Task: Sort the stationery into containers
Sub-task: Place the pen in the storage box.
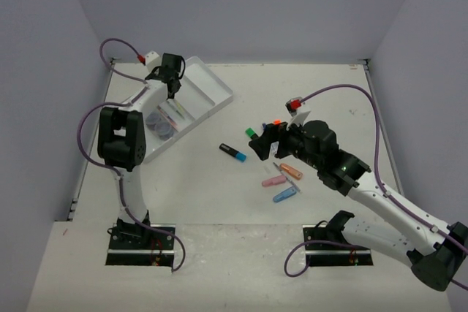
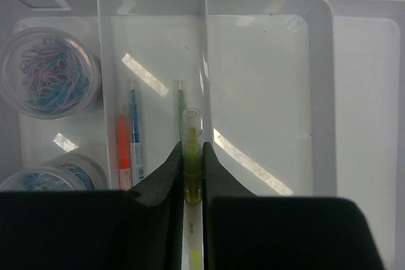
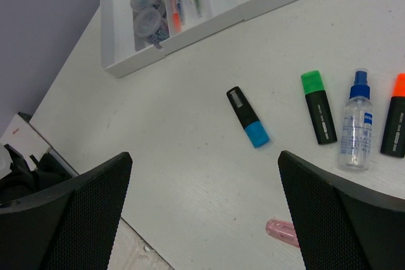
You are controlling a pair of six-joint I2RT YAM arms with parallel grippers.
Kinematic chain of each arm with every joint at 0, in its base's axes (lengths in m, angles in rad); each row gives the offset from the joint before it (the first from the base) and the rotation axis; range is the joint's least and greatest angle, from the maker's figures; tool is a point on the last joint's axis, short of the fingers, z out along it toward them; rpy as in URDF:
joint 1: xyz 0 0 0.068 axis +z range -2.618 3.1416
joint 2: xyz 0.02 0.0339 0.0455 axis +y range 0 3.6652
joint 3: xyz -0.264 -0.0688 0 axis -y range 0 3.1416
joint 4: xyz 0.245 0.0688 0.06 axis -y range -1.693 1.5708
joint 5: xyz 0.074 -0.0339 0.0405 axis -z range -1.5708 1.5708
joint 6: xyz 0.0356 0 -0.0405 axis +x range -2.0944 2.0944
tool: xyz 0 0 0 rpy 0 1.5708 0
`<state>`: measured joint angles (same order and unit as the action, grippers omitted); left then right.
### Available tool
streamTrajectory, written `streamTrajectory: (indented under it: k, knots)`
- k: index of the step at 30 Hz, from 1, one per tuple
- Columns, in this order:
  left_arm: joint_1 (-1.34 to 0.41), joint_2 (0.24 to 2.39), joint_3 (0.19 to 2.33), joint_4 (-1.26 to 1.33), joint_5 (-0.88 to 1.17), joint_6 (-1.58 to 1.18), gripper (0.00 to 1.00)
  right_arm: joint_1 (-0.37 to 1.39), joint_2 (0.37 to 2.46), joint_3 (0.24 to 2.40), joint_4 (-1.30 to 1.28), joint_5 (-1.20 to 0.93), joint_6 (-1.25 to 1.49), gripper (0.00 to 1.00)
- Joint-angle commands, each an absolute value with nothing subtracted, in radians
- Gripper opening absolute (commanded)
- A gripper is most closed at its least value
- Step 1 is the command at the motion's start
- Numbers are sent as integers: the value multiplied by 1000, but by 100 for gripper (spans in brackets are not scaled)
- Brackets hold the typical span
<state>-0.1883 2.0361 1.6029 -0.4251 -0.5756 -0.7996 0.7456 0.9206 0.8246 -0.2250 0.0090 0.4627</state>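
Yellow translucent pen (image 2: 192,140) clamped over glossy tray (image 2: 321,93).

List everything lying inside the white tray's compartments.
Jars of paper clips occupy one compartment; orange pen, blue pen and green pen lie in the next. The left hand, shut on a yellow pen, hides part of the tray.

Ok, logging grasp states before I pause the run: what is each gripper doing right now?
Left gripper: closed on a yellow-green pen over the white tray.
Right gripper: open, holding nothing.
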Motion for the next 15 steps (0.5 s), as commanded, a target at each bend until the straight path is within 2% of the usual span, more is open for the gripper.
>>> streamTrajectory:
  k: [1,2,5,6,7,9,13,15]
  knots:
    - [-163,2058,1629,-429,-615,-856,14,744,893,818,-202,-35,479,99]
    - [-161,2057,1618,-428,-619,-857,15,744,889,817,-202,-34,478,99]
    - [-152,2050,1597,-438,-627,-878,9,744,883,815,-200,-29,477,99]
    - [-149,2046,1586,-436,-622,-882,11,744,882,815,-200,-28,477,99]
    - [-147,2041,1570,-435,-617,-886,22,744,883,815,-201,-26,476,99]
    - [-147,2021,1550,-429,-603,-886,55,744,884,813,-200,-18,473,99]
    - [-146,1943,1523,-402,-560,-862,81,744,889,816,-199,-13,459,99]
    - [-143,1872,1507,-402,-548,-860,86,744,893,821,-198,-20,451,99]
